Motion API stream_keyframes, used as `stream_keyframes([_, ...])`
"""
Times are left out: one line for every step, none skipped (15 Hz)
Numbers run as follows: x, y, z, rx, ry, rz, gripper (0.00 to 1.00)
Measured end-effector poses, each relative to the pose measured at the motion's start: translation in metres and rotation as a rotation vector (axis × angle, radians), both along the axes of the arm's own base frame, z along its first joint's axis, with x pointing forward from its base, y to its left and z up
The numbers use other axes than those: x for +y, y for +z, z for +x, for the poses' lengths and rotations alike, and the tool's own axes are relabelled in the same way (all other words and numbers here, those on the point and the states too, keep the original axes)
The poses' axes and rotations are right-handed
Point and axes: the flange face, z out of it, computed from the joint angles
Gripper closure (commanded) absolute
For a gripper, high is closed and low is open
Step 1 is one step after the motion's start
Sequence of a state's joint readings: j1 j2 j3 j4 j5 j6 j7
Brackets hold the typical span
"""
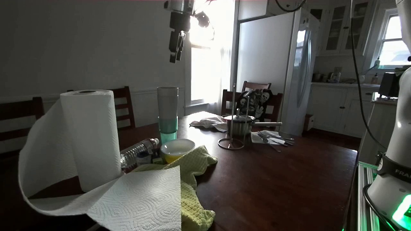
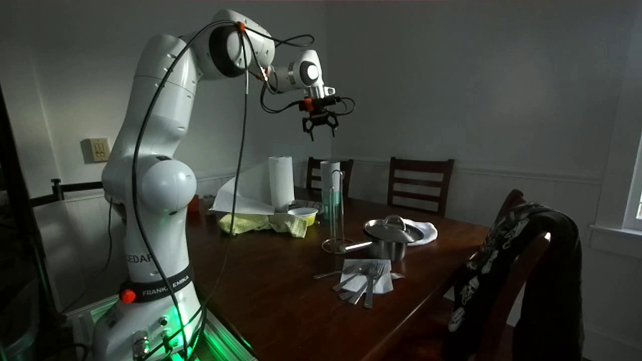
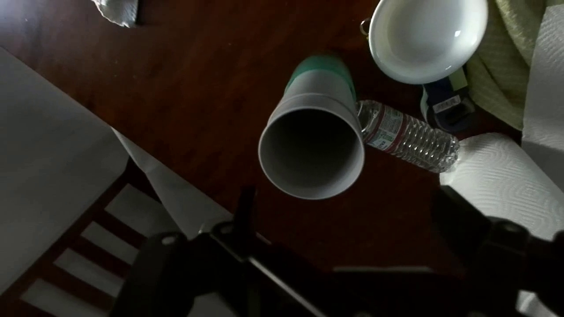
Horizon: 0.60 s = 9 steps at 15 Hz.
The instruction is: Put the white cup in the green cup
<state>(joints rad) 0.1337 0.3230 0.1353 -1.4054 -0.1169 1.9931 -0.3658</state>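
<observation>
The white cup (image 1: pixel 167 101) stands upright inside the green cup (image 1: pixel 168 137). Its lower part shows through the translucent green wall and its upper part rises well above the green rim. In an exterior view, the white cup (image 2: pixel 330 173) and green cup (image 2: pixel 326 203) show partly behind a wire stand. In the wrist view I look down into the white cup's mouth (image 3: pixel 311 160), with a green edge (image 3: pixel 324 64) beyond it. My gripper (image 2: pixel 323 137) is open and empty, high above the cups. Its fingers are spread apart in the wrist view (image 3: pixel 346 193).
A clear bottle (image 3: pixel 407 136) lies beside the cups. A white-and-yellow bowl (image 1: pixel 177 148), yellow-green cloth (image 1: pixel 194 192) and paper-towel roll (image 1: pixel 93 141) are near. A wire stand (image 1: pixel 231 146), a lidded pot (image 2: pixel 391 248) and cutlery on a napkin (image 2: pixel 368 281) stand further along the table.
</observation>
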Motion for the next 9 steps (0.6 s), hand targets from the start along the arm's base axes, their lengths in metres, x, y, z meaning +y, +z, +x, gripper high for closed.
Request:
stream_keyframes([-0.009, 0.008, -0.006, 0.000, -0.016, -0.005, 0.00])
stream_keyframes([-0.020, 0.015, -0.013, 0.000, -0.033, -0.009, 0.00])
stream_keyframes([-0.031, 0.020, -0.019, 0.001, -0.051, -0.013, 0.00])
stream_keyframes([-0.043, 0.025, -0.026, 0.000, -0.071, -0.017, 0.00])
stream_keyframes([-0.055, 0.028, -0.033, 0.003, -0.089, -0.020, 0.00])
stream_keyframes([-0.066, 0.029, -0.041, 0.012, -0.106, -0.024, 0.00])
stream_keyframes([-0.074, 0.029, -0.050, 0.025, -0.120, -0.028, 0.00])
stream_keyframes([-0.081, 0.027, -0.059, 0.039, -0.131, -0.032, 0.00])
stream_keyframes([-0.087, 0.024, -0.067, 0.052, -0.140, -0.034, 0.00])
